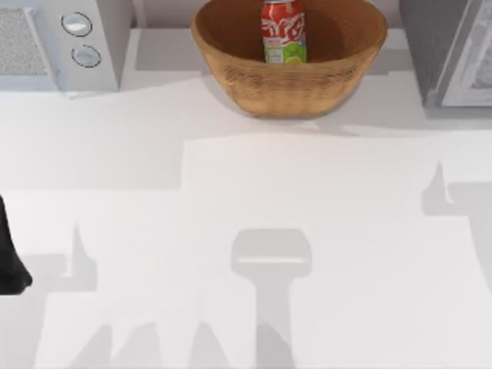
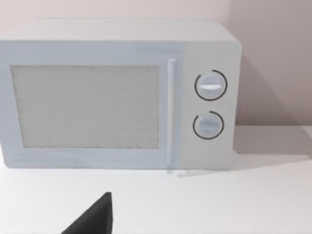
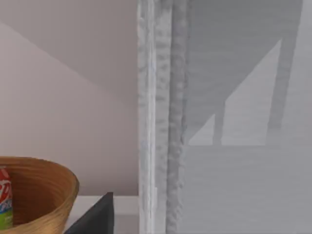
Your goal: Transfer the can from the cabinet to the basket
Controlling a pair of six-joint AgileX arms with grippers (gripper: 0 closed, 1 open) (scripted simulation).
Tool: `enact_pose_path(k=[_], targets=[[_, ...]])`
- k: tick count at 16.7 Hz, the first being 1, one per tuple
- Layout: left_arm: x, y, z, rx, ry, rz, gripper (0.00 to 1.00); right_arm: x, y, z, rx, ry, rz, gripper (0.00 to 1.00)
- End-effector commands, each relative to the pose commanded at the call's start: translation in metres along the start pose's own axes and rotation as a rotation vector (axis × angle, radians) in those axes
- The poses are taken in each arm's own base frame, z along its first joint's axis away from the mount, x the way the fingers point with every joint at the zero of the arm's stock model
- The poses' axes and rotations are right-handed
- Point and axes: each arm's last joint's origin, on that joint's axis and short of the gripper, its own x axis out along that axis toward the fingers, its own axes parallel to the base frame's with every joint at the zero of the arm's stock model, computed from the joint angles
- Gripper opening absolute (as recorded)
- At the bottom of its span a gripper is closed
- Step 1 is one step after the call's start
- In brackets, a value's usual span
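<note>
The white table (image 1: 246, 231) takes up most of the top view. At its far right corner the dark-grey cabinet (image 1: 442, 46) is partly seen, its pale door panel (image 3: 161, 117) standing edge-on in the right wrist view. At the far left corner a light-grey microwave (image 2: 117, 92) with two round dials is set. Between them, at the far middle, the wicker basket (image 1: 288, 84) rests on the table. The can (image 1: 284, 31) stands upright inside the basket, well apart from the cabinet.

The left arm (image 1: 11, 254) is seen only as a dark shape at the table's left edge, far from the can. A dark tip of the left gripper (image 2: 95, 219) is pointed toward the microwave; a like tip of the right gripper (image 3: 95, 217) lies between basket and cabinet door. Nothing is held by either, and how wide either pair of jaws stands cannot be told.
</note>
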Motion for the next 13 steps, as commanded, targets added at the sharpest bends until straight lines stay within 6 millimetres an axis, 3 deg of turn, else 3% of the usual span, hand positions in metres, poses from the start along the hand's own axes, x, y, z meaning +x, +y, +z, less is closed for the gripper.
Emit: enact_pose_path(k=[4, 7, 10, 13], targets=[[0.0, 0.0, 0.0, 0.0, 0.0, 0.0, 1.0, -0.02, -0.009, -0.086, 0.005, 0.002, 0.002, 1.0], [0.0, 0.0, 0.0, 0.0, 0.0, 0.0, 1.0, -0.024, -0.013, -0.136, 0.008, -0.009, 0.008, 1.0], [0.0, 0.0, 0.0, 0.0, 0.0, 0.0, 1.0, -0.024, -0.014, -0.164, 0.01, -0.023, 0.014, 1.0], [0.0, 0.0, 0.0, 0.0, 0.0, 0.0, 1.0, -0.024, -0.014, -0.169, 0.01, -0.028, 0.015, 1.0]])
